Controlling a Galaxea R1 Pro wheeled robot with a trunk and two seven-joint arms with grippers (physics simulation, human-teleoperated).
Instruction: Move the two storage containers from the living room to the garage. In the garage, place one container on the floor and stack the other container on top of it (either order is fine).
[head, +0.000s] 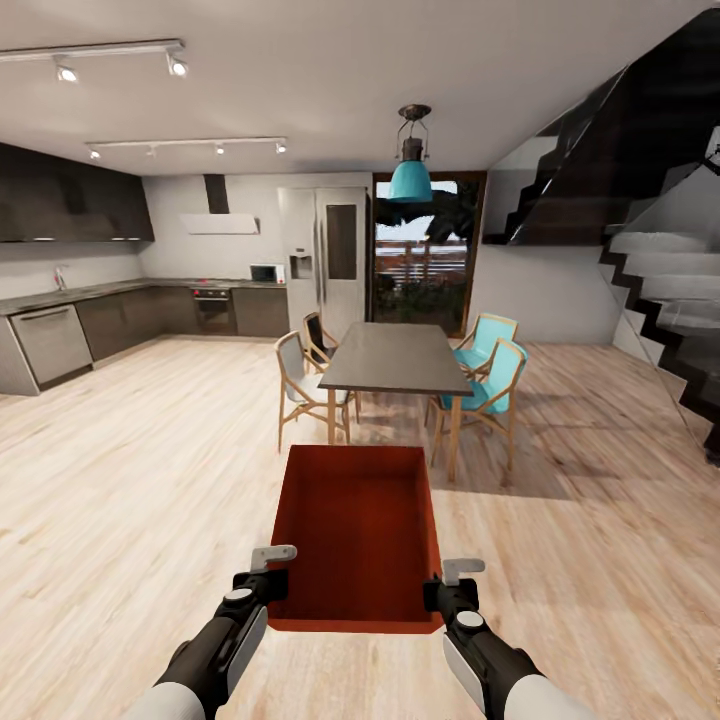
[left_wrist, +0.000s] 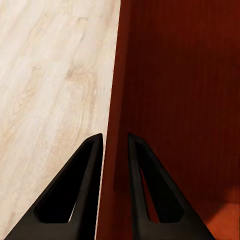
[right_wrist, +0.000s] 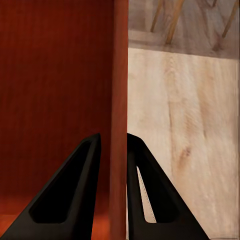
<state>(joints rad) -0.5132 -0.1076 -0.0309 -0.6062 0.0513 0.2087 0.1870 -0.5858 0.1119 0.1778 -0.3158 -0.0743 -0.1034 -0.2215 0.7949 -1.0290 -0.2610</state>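
Note:
One orange-red open-topped storage container (head: 355, 530) hangs above the light wood floor in front of me, carried between both arms. My left gripper (head: 272, 578) is shut on its left wall, one finger inside and one outside; the left wrist view shows the ribbed wall (left_wrist: 185, 90) pinched at the gripper (left_wrist: 115, 136). My right gripper (head: 442, 590) is shut on the right wall in the same way, and the right wrist view shows this wall (right_wrist: 55, 75) at the gripper (right_wrist: 114, 135). The garage is out of view.
A dark dining table (head: 395, 358) with wooden and teal chairs (head: 490, 385) stands straight ahead, close beyond the container. Kitchen counters (head: 60, 335) and a fridge (head: 325, 255) line the left and back. A staircase (head: 650, 290) rises at right. Open wood floor (head: 140, 480) lies to the left.

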